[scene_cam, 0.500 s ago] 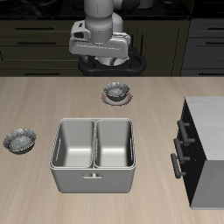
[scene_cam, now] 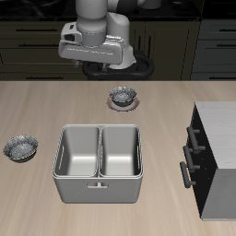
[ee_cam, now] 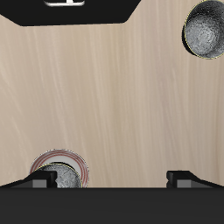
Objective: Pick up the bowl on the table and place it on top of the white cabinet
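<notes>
The two-compartment metal basin (scene_cam: pixel 99 162) was observed nearest the front edge of the table (scene_cam: pixel 166 101), with the white cabinet (scene_cam: pixel 218 157) alongside. The bowl (scene_cam: pixel 20 147) was seen lying on the table beside the basin. Farther back, the twin bowl (scene_cam: pixel 123 95) was seated on its pinkish disc (ee_cam: pixel 59 166). The gripper (ee_cam: pixel 112 178) was held above the table's rear, jaws spread apart and empty.

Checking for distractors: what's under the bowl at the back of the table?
A pinkish round disc sits under that bowl; only its rim shows around the bowl, in both views. The disc's middle is covered. The table carries both.
</notes>
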